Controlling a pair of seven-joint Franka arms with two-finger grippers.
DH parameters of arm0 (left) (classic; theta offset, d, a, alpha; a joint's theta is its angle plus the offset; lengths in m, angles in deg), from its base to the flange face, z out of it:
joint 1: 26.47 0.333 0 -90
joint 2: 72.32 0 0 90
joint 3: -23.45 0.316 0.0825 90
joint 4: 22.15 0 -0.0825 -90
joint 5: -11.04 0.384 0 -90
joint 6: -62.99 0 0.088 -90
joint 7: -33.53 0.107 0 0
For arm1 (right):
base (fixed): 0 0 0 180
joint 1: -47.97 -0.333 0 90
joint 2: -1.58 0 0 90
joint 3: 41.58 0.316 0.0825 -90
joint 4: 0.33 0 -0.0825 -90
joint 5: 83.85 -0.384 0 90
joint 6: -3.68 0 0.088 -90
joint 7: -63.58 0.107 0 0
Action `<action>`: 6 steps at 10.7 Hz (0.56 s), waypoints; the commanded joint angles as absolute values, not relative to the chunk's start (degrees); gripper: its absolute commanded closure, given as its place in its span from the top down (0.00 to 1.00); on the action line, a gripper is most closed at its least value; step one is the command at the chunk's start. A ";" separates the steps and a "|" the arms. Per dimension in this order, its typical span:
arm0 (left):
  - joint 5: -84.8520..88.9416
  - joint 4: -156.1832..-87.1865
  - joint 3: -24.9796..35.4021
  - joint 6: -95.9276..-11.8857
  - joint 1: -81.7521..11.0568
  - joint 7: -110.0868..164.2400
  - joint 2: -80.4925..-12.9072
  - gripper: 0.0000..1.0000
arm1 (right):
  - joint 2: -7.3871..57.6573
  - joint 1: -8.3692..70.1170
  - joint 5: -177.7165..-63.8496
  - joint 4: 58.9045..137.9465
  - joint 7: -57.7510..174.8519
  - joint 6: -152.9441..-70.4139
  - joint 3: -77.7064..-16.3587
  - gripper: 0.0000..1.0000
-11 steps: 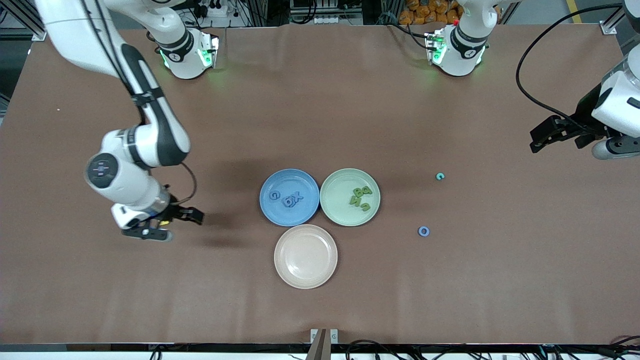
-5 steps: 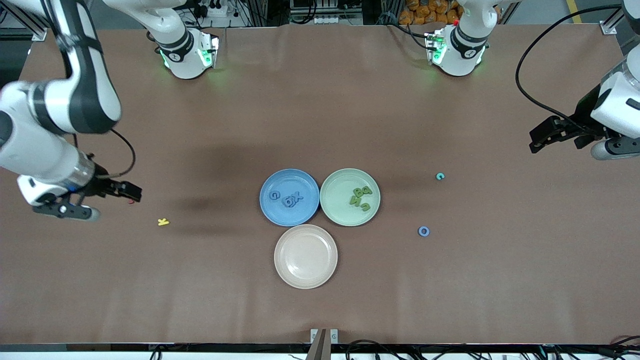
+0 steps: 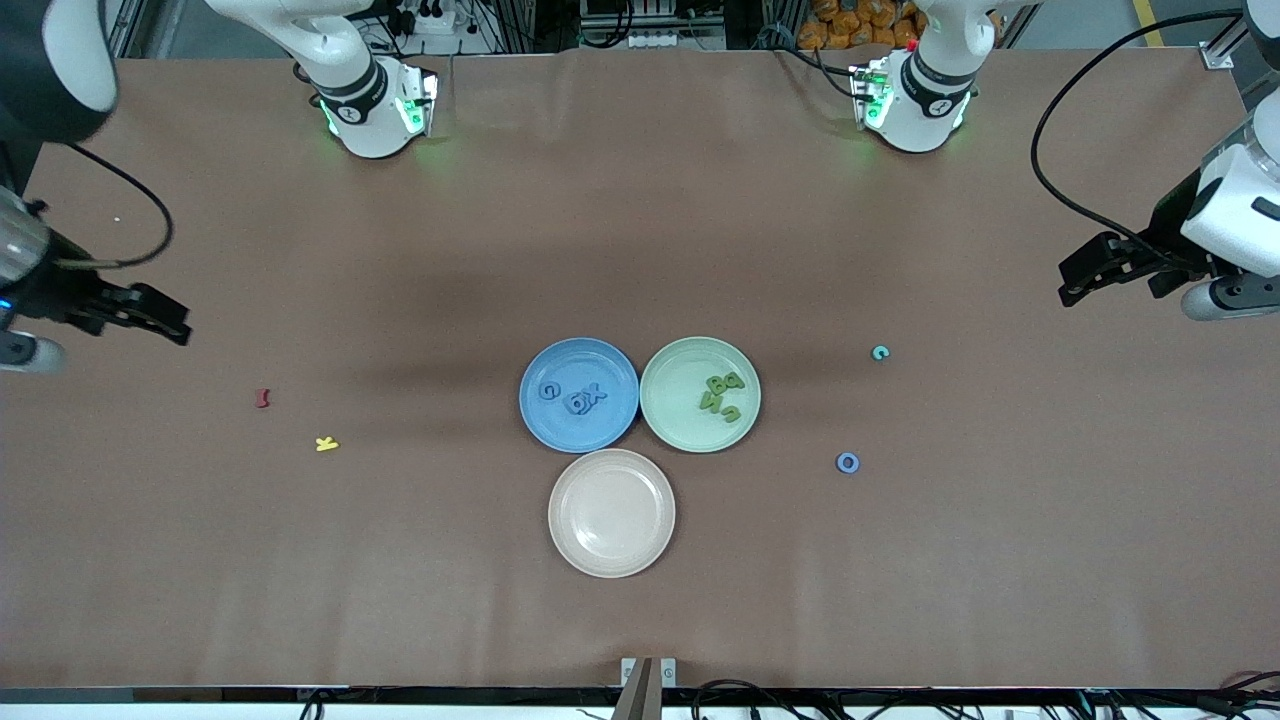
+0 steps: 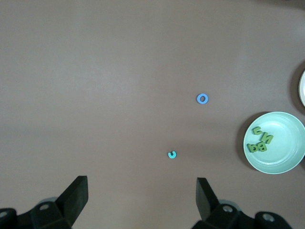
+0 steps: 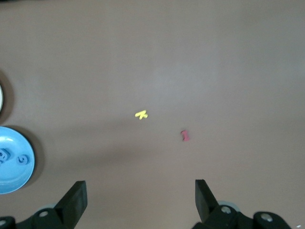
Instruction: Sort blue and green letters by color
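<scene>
Several blue letters (image 3: pixel 585 396) lie in the blue plate (image 3: pixel 560 422), and several green letters (image 3: pixel 722 393) in the green plate (image 3: pixel 672 380). A loose blue O (image 3: pixel 847 462) (image 4: pixel 202 98) and a teal-green C (image 3: pixel 880 352) (image 4: pixel 172 154) rest on the table toward the left arm's end. My left gripper (image 3: pixel 1068 283) (image 4: pixel 142 195) hangs open and empty over bare table at that end. At the right arm's end, my right gripper (image 3: pixel 178 325) (image 5: pixel 140 195) is open and empty too.
An empty beige plate (image 3: pixel 611 512) sits nearer the front camera than the two other plates. A red letter (image 3: pixel 263 398) (image 5: pixel 185 135) and a yellow K (image 3: pixel 326 444) (image 5: pixel 141 115) lie toward the right arm's end. The green plate (image 4: pixel 281 160) and blue plate (image 5: pixel 14 180) show at wrist-view edges.
My right arm has swung away from beside the blue plate toward its own end of the table, uncovering the yellow K and the red letter. The left arm has not moved.
</scene>
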State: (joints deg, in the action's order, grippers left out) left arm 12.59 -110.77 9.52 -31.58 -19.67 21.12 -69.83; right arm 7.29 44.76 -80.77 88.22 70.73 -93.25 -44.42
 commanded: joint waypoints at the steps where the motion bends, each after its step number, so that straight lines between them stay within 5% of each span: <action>1: 12.36 -110.92 9.30 -31.40 -19.35 21.40 -70.21 1.00 | 4.14 44.28 -78.84 86.86 68.42 -89.42 -46.94 1.00; 6: 12.36 -110.92 9.21 -31.40 -19.53 21.40 -70.21 1.00 | 1.76 44.37 -79.72 84.56 65.27 -81.93 -48.08 1.00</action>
